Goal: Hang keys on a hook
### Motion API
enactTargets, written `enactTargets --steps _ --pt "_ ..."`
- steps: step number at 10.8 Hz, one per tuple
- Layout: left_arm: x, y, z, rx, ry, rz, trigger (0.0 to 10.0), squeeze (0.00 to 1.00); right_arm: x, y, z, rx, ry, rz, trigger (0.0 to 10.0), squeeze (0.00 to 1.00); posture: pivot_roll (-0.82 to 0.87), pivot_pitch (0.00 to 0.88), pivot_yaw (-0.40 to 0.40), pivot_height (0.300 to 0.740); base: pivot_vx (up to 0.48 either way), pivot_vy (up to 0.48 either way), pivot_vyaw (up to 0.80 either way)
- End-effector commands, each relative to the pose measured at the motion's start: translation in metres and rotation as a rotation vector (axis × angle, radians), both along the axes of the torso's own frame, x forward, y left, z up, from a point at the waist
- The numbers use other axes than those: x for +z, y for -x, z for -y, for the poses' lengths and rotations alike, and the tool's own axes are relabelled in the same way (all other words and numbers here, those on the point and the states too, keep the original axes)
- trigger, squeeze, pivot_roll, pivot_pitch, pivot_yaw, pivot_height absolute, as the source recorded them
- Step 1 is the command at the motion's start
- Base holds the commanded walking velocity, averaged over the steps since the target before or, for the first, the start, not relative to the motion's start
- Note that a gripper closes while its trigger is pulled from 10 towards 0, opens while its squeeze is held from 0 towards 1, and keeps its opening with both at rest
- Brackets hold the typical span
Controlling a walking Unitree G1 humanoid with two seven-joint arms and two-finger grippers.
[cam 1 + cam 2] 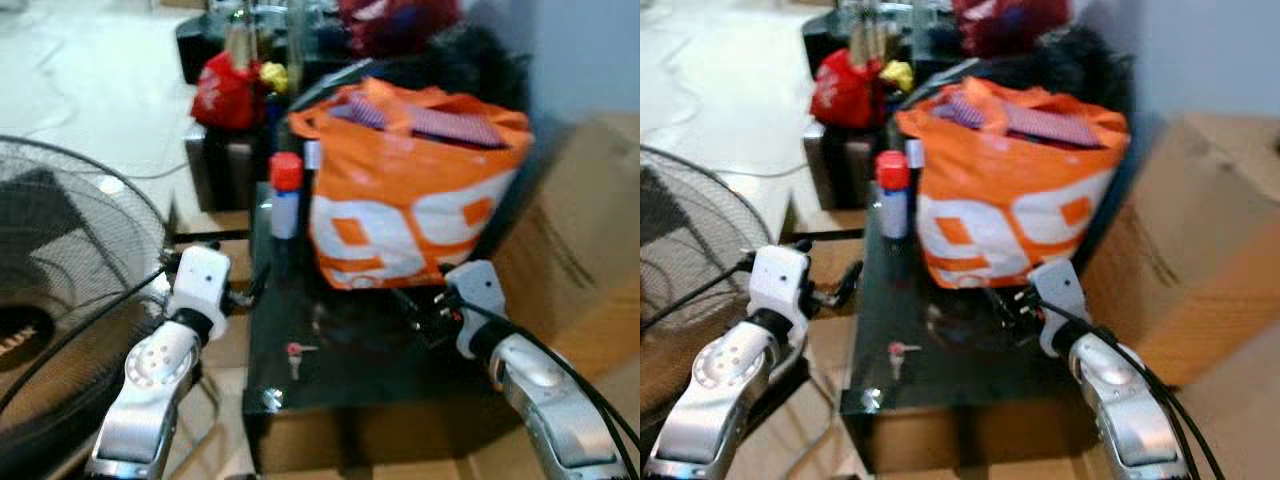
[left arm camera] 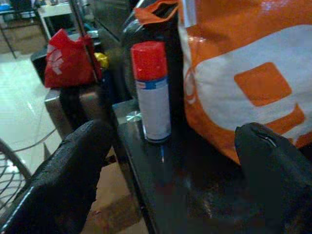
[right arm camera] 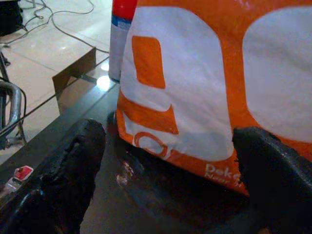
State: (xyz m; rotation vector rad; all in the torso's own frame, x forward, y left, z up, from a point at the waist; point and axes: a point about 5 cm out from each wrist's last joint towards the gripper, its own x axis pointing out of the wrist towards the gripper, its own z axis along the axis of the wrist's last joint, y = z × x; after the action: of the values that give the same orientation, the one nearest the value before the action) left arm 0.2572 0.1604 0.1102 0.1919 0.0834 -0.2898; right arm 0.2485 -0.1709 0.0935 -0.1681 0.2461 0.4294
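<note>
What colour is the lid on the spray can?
Red. The spray can has a red cap over a white body with a blue band, clearest in the left wrist view.

Large white "9" shapes printed across the orange bag (image 1: 410,190), middle of the frame. In the right wrist view, small white lettering at the bag's lower edge, starting "Dek", the rest cut off by a black finger. On the fan (image 1: 60,330) hub at lower left, white letters "LUX", the start hidden. White marks on the red bag (image 2: 66,61), unreadable.
</note>
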Motion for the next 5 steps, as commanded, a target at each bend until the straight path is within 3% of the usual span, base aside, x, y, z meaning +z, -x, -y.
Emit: enactTargets --steps 1,3,5 --pt "-0.001 -0.002 0.01 -0.047 -0.007 0.002 10.0 0.0 0.0 0.004 0.007 -0.046 -0.031 -0.001 10.0 0.0 -0.11 0.016 -0.049 0.74 0.0 0.0 0.0" --pt "-0.009 -0.014 0.017 -0.104 -0.003 -0.038 10.0 0.0 -0.006 0.008 0.008 -0.057 -0.038 -0.028 10.0 0.0 -0.13 0.032 -0.025 0.74 0.0 0.0 0.0" --pt "-0.032 -0.019 0.03 -0.256 0.018 -0.18 10.0 0.0 0.001 0.015 0.01 -0.022 -0.023 -0.028 10.0 0.0 -0.17 0.06 0.002 0.74 0.0 0.0 0.0"
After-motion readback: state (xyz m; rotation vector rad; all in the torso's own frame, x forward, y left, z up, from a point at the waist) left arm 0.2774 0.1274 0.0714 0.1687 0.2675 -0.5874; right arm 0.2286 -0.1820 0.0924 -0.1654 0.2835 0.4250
